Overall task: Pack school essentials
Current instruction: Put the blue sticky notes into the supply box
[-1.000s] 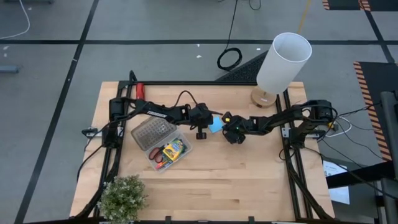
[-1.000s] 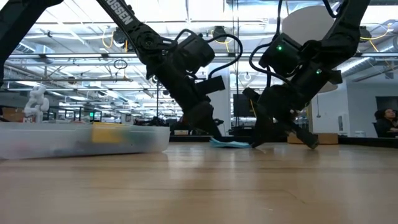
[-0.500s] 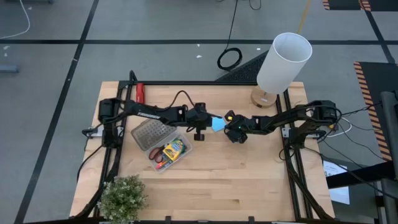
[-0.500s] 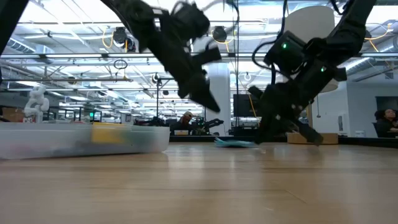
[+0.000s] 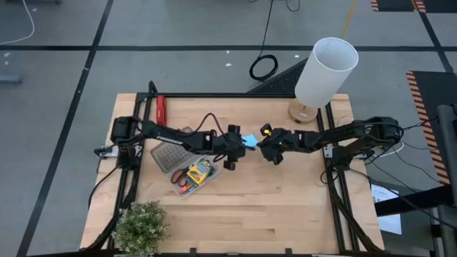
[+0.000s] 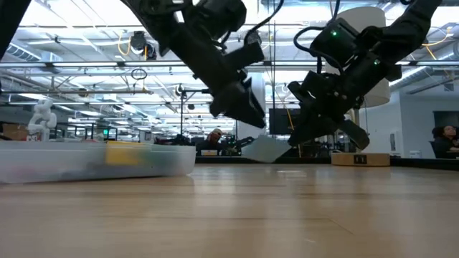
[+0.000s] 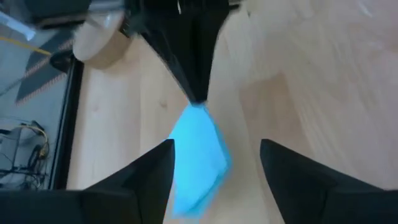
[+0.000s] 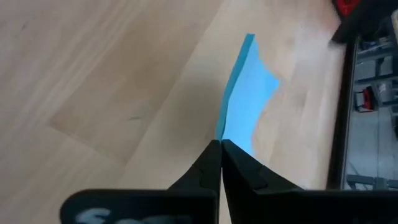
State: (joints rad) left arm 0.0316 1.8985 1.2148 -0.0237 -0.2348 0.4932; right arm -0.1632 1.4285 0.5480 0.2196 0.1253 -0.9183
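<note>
The right gripper [image 8: 221,146] pinches the light-blue square notepad [image 8: 247,93] by its edge, lifted off the table [image 6: 229,215] in the low view. The left gripper [image 7: 214,162], fingers spread, faces it just beside.

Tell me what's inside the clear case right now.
In the clear case, the high view shows the yellow-green crayon box and red-handled scissors. Anything beneath them is covered. The notepad isn't in; the right gripper holds it above the table.
</note>
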